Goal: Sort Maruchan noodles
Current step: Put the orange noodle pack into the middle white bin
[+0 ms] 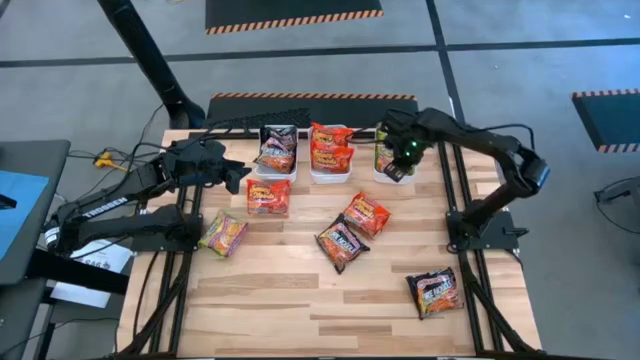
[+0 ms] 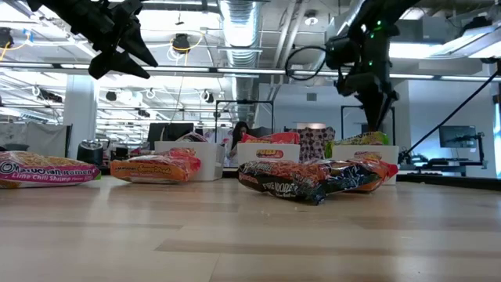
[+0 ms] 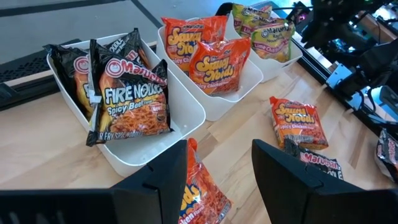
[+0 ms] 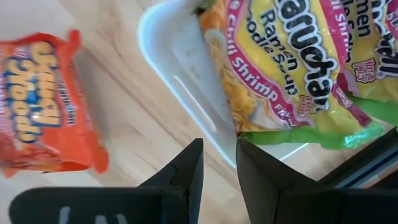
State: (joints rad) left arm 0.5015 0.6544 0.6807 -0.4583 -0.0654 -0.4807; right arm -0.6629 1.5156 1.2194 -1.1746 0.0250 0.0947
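Note:
Three white bins stand in a row at the table's far middle. The left bin (image 3: 186,109) holds upright black packets (image 3: 127,96), the middle bin (image 3: 252,74) orange ones (image 3: 217,62), and the right bin (image 4: 180,68) green ones (image 4: 292,68). Loose noodle packets lie flat on the wood: an orange one (image 1: 268,196), a green-pink one (image 1: 224,234), another orange one (image 1: 366,213) and two black ones (image 1: 342,243) (image 1: 434,292). My right gripper (image 4: 219,155) hangs over the right bin's near rim, pointing down, narrowly open and holding nothing. My left gripper (image 3: 217,168) hovers open above the near-left orange packet.
Dark rails (image 1: 455,190) run along the table's right side beside the right arm's base. A black mat edge (image 3: 25,93) lies behind the left bin. Bare wood spreads over the near half of the table (image 1: 300,310).

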